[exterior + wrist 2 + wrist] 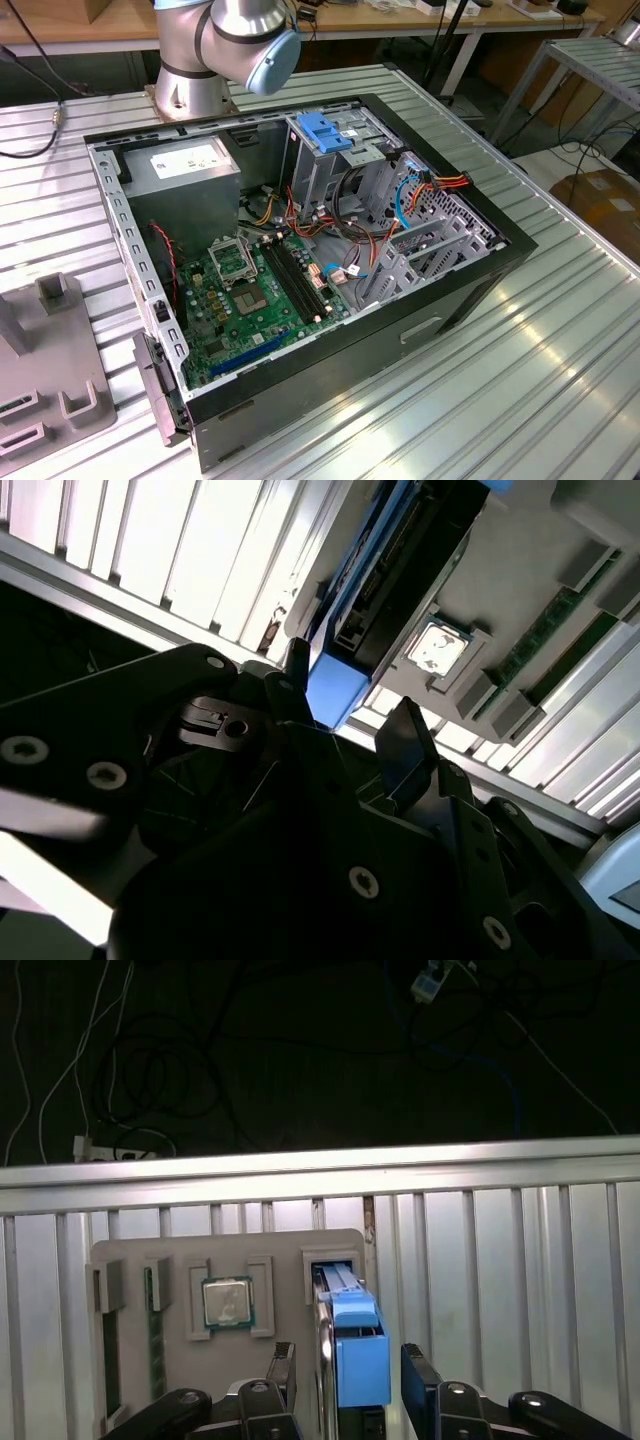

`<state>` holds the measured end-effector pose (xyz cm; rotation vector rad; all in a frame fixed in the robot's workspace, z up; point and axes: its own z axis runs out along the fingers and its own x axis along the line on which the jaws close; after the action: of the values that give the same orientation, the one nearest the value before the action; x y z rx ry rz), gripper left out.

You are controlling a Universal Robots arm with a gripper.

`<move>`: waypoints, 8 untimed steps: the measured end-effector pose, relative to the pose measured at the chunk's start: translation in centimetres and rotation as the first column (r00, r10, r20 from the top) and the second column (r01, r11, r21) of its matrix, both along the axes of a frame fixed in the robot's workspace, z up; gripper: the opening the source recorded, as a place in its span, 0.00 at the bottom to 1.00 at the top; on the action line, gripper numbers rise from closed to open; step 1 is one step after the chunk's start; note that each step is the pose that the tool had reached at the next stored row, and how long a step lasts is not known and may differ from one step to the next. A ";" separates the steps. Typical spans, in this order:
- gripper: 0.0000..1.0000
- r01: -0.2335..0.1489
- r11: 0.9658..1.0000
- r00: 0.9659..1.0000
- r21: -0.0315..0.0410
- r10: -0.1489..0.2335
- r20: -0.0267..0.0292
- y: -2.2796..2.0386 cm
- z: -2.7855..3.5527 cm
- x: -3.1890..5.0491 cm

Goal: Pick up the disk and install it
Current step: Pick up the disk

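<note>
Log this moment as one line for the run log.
phase: pick | pincer: open, straddling disk | disk: on edge in grey tray slot, not lifted | install: not done

Grey holder tray [230,1250]: under and ahead of gripper [345,1365] | processor chip [228,1303]: tray pocket, near gripper | memory sticks [155,1325]: tray slots, farther from gripper | ribbed worktop [500,1260]: beneath tray | cables [150,1070]: well beyond gripper
</note>
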<state>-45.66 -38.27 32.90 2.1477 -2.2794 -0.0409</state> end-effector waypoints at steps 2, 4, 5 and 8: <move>0.54 0.000 1.000 1.000 0.000 0.000 0.000 0.00 -0.29 0.00; 0.54 0.000 1.000 1.000 0.000 0.000 0.000 0.00 -0.57 0.00; 0.54 0.000 1.000 1.000 0.000 0.000 0.000 0.00 -0.69 0.00; 0.54 0.000 1.000 1.000 0.000 0.000 0.002 0.00 -1.19 0.00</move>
<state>-45.66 -38.26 31.71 2.1495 -2.2802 -0.0387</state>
